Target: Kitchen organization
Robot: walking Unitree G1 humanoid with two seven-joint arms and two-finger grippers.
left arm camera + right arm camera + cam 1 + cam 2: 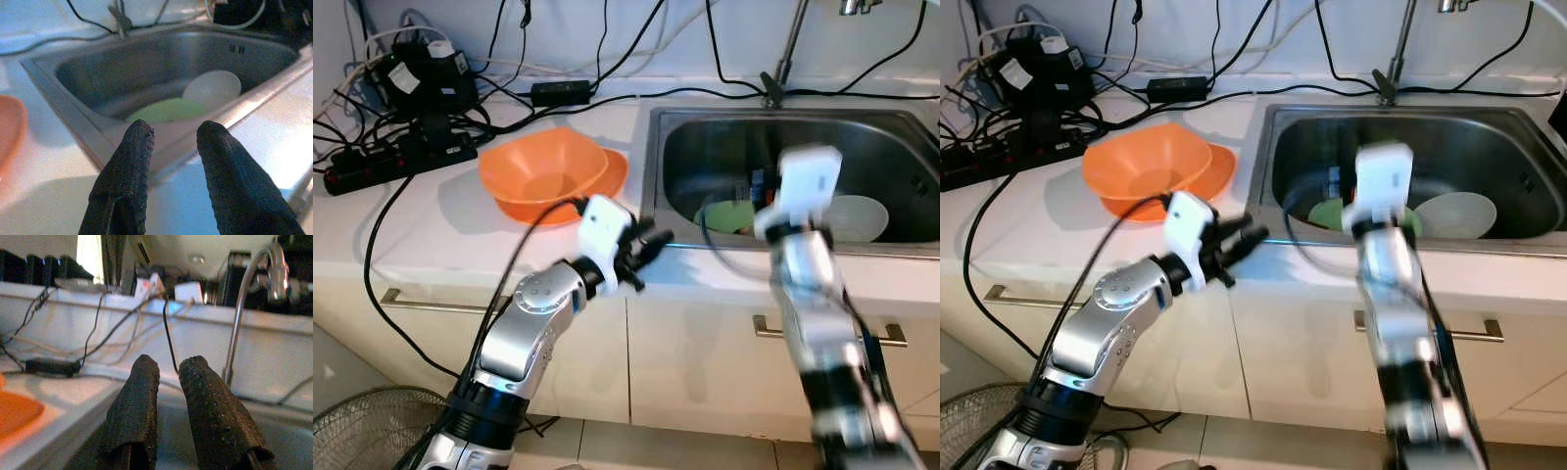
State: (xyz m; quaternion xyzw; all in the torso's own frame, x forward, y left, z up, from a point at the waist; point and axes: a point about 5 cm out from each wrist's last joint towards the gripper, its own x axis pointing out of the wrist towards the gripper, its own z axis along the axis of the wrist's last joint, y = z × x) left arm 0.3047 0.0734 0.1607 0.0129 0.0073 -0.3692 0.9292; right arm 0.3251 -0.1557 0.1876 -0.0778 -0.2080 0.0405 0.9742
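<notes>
Brushed steel sink (685, 147), dull sheen on its walls. Orange bowl (544, 171) looks like smooth, glossy plastic. Counter (431, 235) is white and smooth, faintly reflective. Left hand (172, 147) has matt black fingers (128, 181) with a rough, knurled texture. Faucet (247, 303) is polished chrome.

A white countertop (460, 240) runs along a pale wall (724, 29). A stainless steel sink (685, 122) is set into it, with a chrome tap (254, 298) behind. Below are cream cabinet fronts (695, 362) with bar handles (822, 331). Black cables (607, 59) and a power strip (396, 162) lie at the back. The floor (636, 446) is tiled; a fan guard (372, 431) stands there.
</notes>
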